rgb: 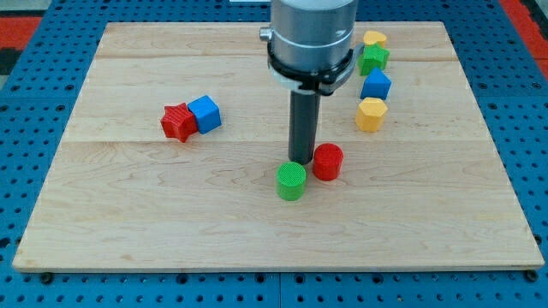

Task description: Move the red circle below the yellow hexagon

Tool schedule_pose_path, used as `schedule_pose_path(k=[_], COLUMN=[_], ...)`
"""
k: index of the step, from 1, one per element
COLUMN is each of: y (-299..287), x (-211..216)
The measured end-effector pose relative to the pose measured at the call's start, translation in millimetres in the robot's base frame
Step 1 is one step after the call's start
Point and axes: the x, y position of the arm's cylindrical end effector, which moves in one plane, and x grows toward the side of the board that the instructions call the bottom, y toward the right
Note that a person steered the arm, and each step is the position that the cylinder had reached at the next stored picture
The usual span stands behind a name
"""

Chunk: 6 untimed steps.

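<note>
Worktop (128, 222): pale wood board, blocks scattered on it.

Left: red star-like block (177, 122) touching a blue cube (205, 114) on its right. Not part of this job.

Centre, nearer: green circle (291, 181). My tip (301, 162) comes down just behind it and at the left flank of the red circle (327, 162); contact with either looks likely but cannot be confirmed. No gripper on this rig: just a plain rod, so nothing opens, closes or holds. It only pushes.

Red circle: sits just right of the tip, near centre of the board, left of and nearer than the yellow hexagon.

Right, far to near in a column: a yellow block (374, 38), shape unclear; green star-like block (373, 59); blue block (375, 85); yellow hexagon (371, 114).

Handling, my reading: the red circle is a small, stiff, light cylinder, likely to slide easily on smooth wood. Its round wall will slip off the tip unless the push goes through its centre. Best contact is the middle of its left side, pushing rightward to land it on the near side of the hexagon. Risk: dragging the green circle along.
</note>
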Motion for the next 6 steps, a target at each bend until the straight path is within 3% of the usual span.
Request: schedule_pose_path(k=[2,3,6], y=[-11.9,-12.0,70.8], x=[46.0,27.4,-7.4])
